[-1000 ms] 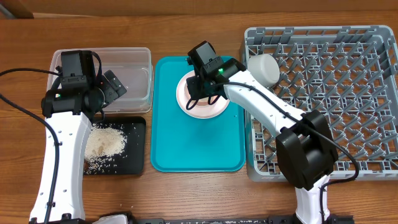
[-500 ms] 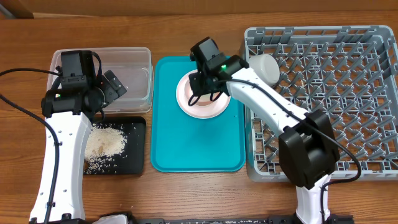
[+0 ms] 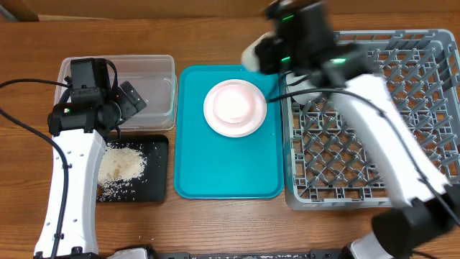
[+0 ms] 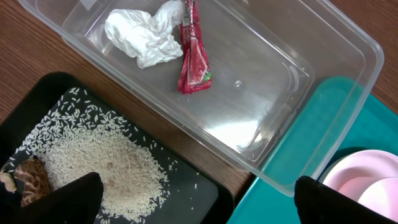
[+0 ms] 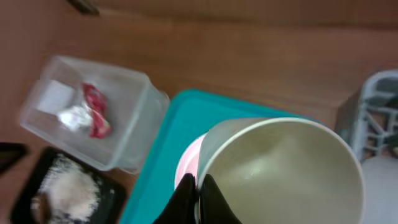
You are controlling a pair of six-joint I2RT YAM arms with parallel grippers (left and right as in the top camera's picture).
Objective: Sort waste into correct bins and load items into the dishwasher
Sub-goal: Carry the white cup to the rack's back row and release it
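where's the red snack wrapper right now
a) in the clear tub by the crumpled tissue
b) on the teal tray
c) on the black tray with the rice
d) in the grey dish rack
a: the left wrist view shows the red wrapper lying on the floor of the clear tub, right beside the crumpled tissue.

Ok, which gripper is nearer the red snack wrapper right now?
Left. The left gripper hangs open over the clear tub where the red snack wrapper lies; the right gripper, shut on a white cup, is past the teal tray near the dish rack.
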